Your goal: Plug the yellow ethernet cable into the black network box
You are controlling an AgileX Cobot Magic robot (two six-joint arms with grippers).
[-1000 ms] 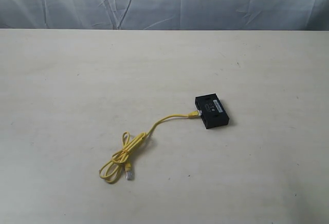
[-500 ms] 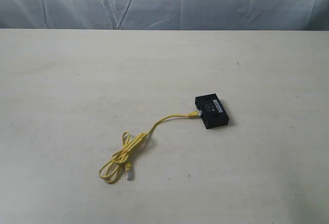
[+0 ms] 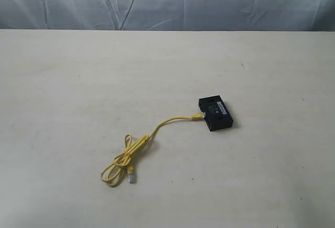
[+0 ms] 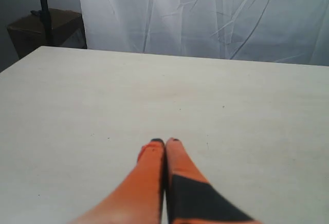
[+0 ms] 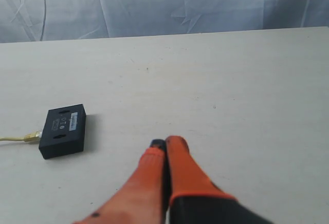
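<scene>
The black network box (image 3: 215, 113) lies flat on the pale table, right of centre in the exterior view. The yellow ethernet cable (image 3: 157, 129) has one plug (image 3: 197, 115) in the box's left side; from there it runs down-left into a loose loop, its free clear plug (image 3: 131, 176) resting on the table. The right wrist view shows the box (image 5: 62, 130) with the plugged cable end (image 5: 32, 137). My right gripper (image 5: 165, 143) is shut and empty, well apart from the box. My left gripper (image 4: 165, 142) is shut over bare table. Neither gripper appears in the exterior view.
A creased pale cloth (image 3: 167, 3) hangs behind the table's far edge. In the left wrist view, a dark pole (image 4: 43, 8) and a brown box (image 4: 43, 31) stand beyond one table corner.
</scene>
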